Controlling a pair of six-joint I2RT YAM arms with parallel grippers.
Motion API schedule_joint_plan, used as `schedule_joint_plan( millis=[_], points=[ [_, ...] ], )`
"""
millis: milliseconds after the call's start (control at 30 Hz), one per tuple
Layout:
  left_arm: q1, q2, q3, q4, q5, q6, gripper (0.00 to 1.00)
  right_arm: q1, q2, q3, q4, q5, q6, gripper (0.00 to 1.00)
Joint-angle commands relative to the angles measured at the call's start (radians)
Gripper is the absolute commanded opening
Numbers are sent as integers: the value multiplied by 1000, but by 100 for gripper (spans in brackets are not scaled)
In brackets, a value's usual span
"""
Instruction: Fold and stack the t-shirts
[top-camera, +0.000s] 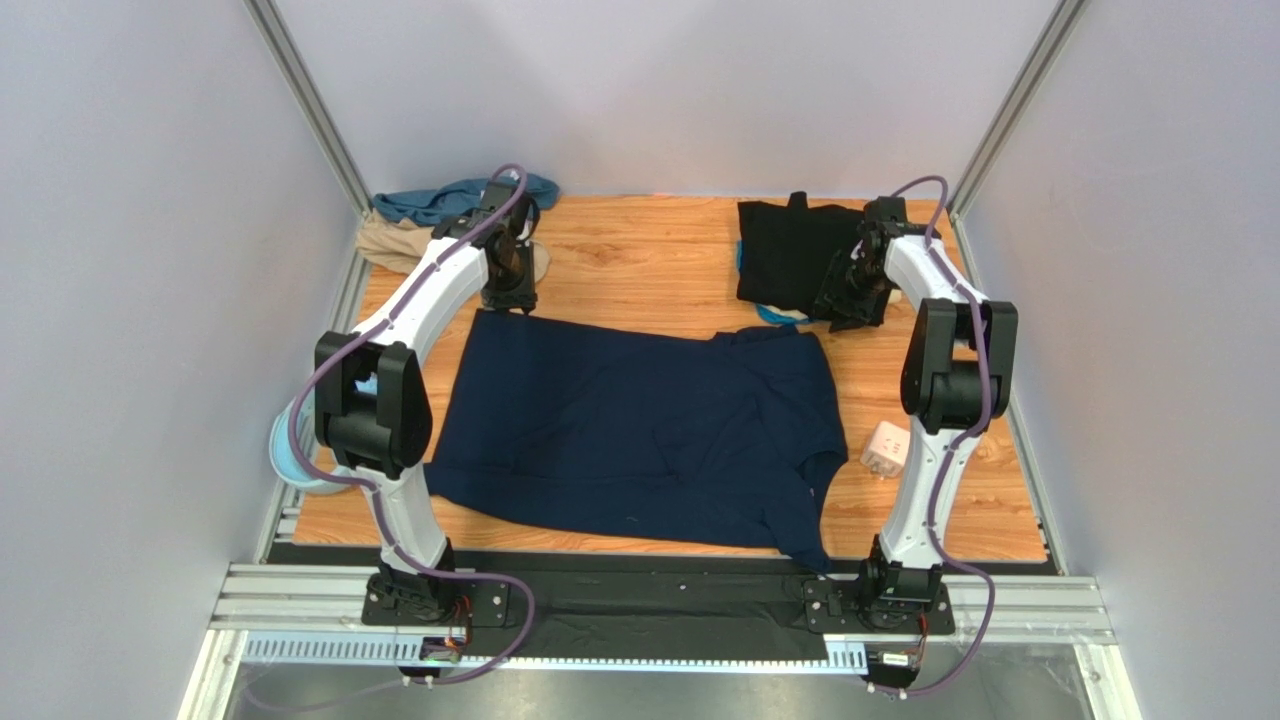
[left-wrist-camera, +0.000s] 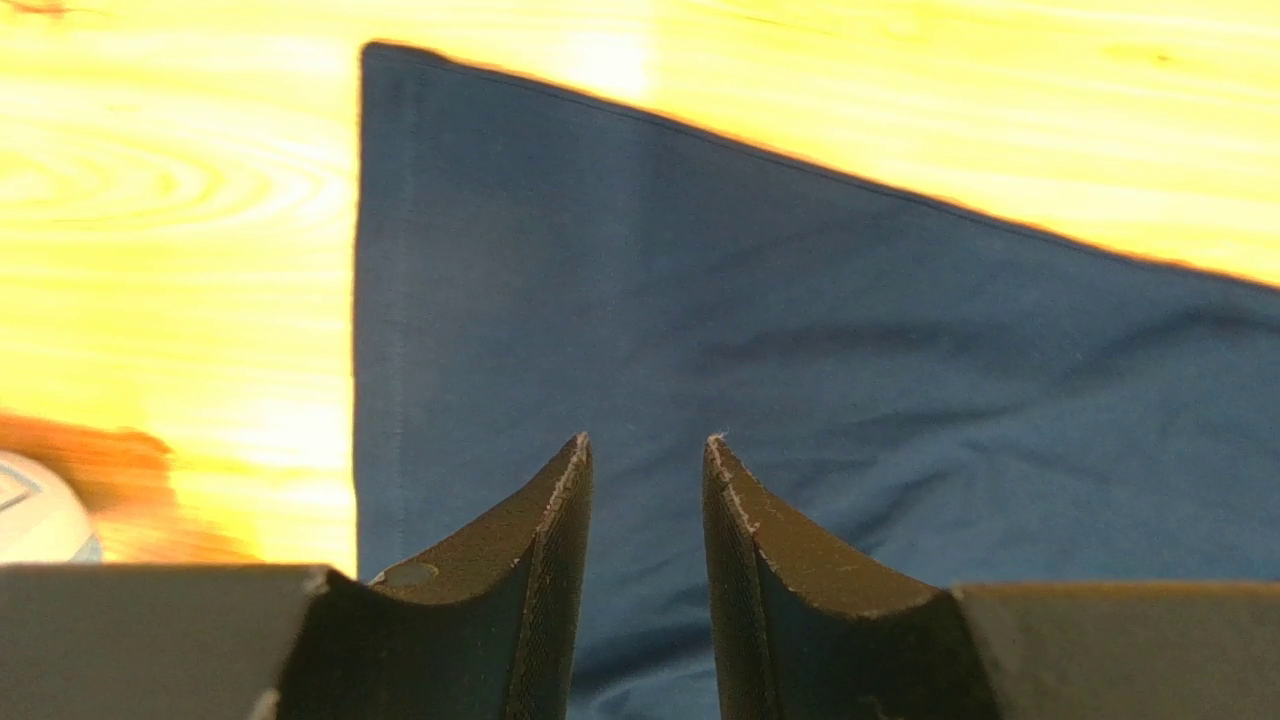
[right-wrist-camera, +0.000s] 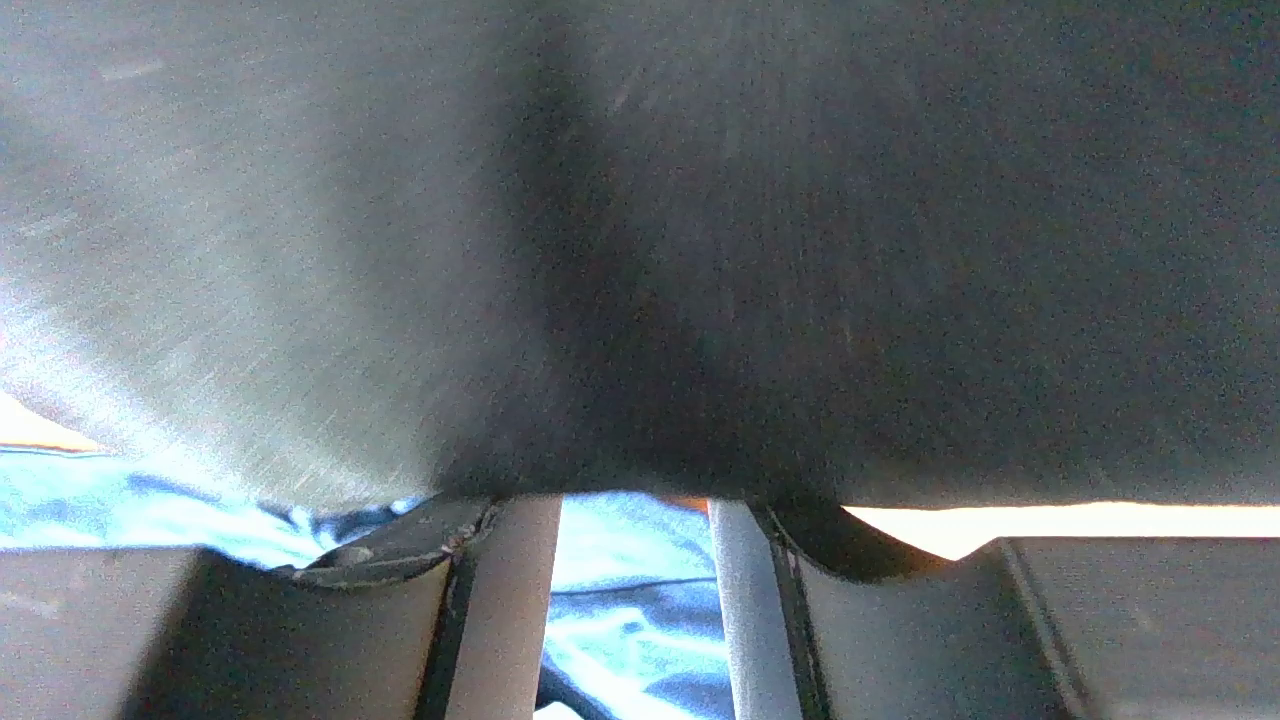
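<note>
Pale grey walls close round a wooden worktop (top-camera: 646, 263). At its far left corner the teal t-shirt (top-camera: 436, 200) and the tan t-shirt (top-camera: 388, 240) lie crumpled together, unfolded. Just right of them the left gripper (top-camera: 508, 297) hangs over the far left corner of the navy t-shirt (top-camera: 631, 435), jaws apart with nothing between them. Its wrist view shows that stitched corner lying flat on the wood.

The navy t-shirt is spread across the middle of the worktop, mostly flat, its right side rumpled. Toward the far right corner the black t-shirt (top-camera: 781, 248) lies loosely folded, and the right gripper (top-camera: 839, 300) sits at its near edge. Its fingers stand apart with a clear gap, and dark cloth covers their tips, so no pinch can be seen.

These shirts look light, thin and limp. They will likely sag from any single hold and drag into bunches on the wood. The doubled hem at a corner seems the firmest place to pinch, with fingers pressed right down to the worktop and two corners of one edge lifted together
</note>
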Motion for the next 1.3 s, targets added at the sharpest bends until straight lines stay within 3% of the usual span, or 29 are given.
schedule_joint_plan(
  millis=[0,233,367,533,600,733,767,1267],
  points=[
    [-5,-28,-3,-30,40,-9,39,6,39,27,-20,-43,-26,45],
    [-5,-106,-96,-23,21,-24,39,8,41,3,-25,-92,-40,45],
    [-5,-128,-131,-18,22,-30,39,13,39,-2,-20,-145,-40,33],
    [-5,-140,-141,-17,25,-32,39,29,56,3,-41,-179,-46,38],
    [-5,-143,-138,-18,25,-30,38,37,47,-11,-42,-187,-50,36],
    [-5,-151,-138,-17,19,-19,38,48,7,-51,-40,-191,-52,3],
    [-5,-153,-136,-18,20,-16,38,51,-5,-59,-35,-193,-55,0],
    [-5,-165,-145,-14,31,2,38,235,-361,-318,-87,-191,-100,0]
  ],
)
